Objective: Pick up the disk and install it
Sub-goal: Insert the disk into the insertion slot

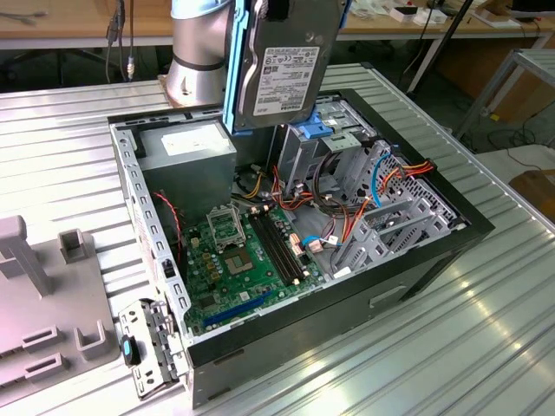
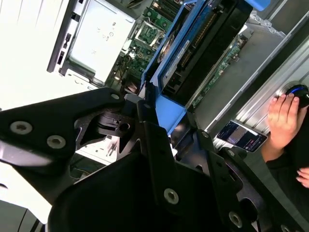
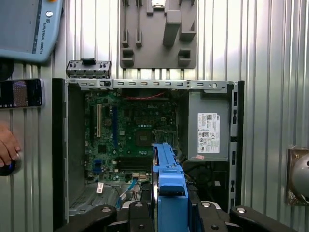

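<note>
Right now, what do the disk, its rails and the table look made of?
The disk looks like grey metal with a dull sheen. Its rails look like bright blue plastic, smooth and uniform. The table seems to be ribbed aluminium, silvery and reflecting light.

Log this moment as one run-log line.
stage: carrying | gripper: shut on disk | disk: on edge, in the air over open computer case | drive cage: disk not yet inserted
</note>
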Robot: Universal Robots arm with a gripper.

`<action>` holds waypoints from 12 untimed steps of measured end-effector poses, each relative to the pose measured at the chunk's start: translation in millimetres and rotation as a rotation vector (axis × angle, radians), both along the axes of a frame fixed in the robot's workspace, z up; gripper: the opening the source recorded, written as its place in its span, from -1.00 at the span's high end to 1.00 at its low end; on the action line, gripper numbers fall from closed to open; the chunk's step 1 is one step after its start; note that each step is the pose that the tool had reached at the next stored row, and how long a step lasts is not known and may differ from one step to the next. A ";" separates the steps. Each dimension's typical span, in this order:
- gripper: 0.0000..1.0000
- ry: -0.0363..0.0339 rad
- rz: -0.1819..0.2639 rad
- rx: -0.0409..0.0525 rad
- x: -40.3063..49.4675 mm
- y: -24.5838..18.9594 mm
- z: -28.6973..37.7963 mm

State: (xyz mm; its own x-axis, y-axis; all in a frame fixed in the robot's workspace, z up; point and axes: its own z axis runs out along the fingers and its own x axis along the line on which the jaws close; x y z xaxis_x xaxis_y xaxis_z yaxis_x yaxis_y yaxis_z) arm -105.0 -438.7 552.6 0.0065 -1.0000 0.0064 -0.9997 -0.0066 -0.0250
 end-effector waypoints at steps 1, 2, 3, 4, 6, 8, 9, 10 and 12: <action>0.26 0.0000 0.000 -0.0001 0.0 -0.3 0.0; 0.26 0.0000 0.000 -0.0001 0.0 -0.6 0.0; 0.26 0.0000 0.000 -0.0004 0.0 -1.1 0.0; 0.26 0.0000 0.000 -0.0005 0.0 -1.5 0.0; 0.26 0.0000 0.000 -0.0008 0.0 -1.9 0.0; 0.26 0.0000 0.000 -0.0013 0.0 -2.4 0.0; 0.26 0.0000 0.000 -0.0015 0.0 -2.6 0.0; 0.26 0.0000 0.000 -0.0018 0.0 -2.8 0.0; 0.26 0.0000 0.000 -0.0020 0.0 -3.1 0.0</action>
State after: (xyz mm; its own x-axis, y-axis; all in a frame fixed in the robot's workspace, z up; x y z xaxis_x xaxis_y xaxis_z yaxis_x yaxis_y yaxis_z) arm -105.0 -441.9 552.6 0.0065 -0.9999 0.0084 -0.9997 -0.0067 -0.0250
